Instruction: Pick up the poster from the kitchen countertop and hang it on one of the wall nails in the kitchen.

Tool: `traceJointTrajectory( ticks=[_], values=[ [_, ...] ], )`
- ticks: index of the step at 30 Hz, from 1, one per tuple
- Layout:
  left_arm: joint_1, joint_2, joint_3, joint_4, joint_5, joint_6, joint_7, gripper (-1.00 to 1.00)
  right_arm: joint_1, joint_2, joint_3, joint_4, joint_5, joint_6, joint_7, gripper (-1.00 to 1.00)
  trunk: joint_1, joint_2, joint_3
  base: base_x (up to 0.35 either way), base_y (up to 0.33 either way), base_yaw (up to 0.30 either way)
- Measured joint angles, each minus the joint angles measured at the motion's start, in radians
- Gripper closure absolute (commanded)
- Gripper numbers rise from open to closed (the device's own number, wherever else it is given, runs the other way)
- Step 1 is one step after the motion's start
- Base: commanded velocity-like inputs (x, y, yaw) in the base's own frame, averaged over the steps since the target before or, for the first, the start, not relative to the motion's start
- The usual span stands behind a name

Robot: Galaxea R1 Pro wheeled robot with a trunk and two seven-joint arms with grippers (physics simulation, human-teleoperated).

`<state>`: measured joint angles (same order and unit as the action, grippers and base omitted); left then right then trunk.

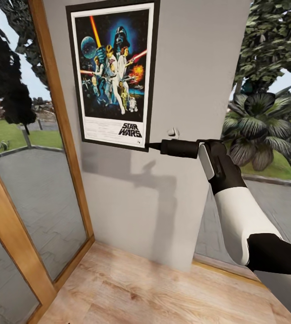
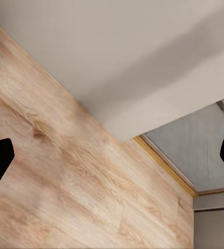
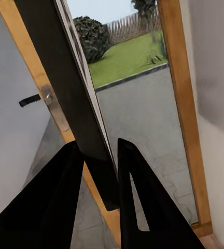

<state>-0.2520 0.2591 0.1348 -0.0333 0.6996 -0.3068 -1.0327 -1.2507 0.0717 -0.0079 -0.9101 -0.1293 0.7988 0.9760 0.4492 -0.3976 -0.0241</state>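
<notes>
The black-framed Star Wars poster is held in the air in front of the grey wall, high up. My right gripper is shut on its lower right corner. In the right wrist view the two dark fingers pinch the poster's black frame edge, with the right gripper closed around it. A small white wall nail sticks out just right of the poster's bottom corner, above the gripper. My left gripper is open, pointing at the wooden floor and the wall's base. The kitchen countertop is out of view.
A wood-framed glass door stands at the left of the wall. A low window with garden plants behind it lies to the right. Wooden floor runs below the wall.
</notes>
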Motion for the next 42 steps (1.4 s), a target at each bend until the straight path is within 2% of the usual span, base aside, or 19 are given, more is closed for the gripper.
traceJointTrajectory(
  ticks=[42],
  values=[
    [0.000, 0.002, 0.000, 0.001, 0.000, 0.000, 0.000, -1.00, 0.000, 0.000, 0.001, -0.002, 0.008, -0.001, -0.003, 1.00, 0.000, 0.000, 0.000, 0.057, -0.010, 0.000]
  ],
)
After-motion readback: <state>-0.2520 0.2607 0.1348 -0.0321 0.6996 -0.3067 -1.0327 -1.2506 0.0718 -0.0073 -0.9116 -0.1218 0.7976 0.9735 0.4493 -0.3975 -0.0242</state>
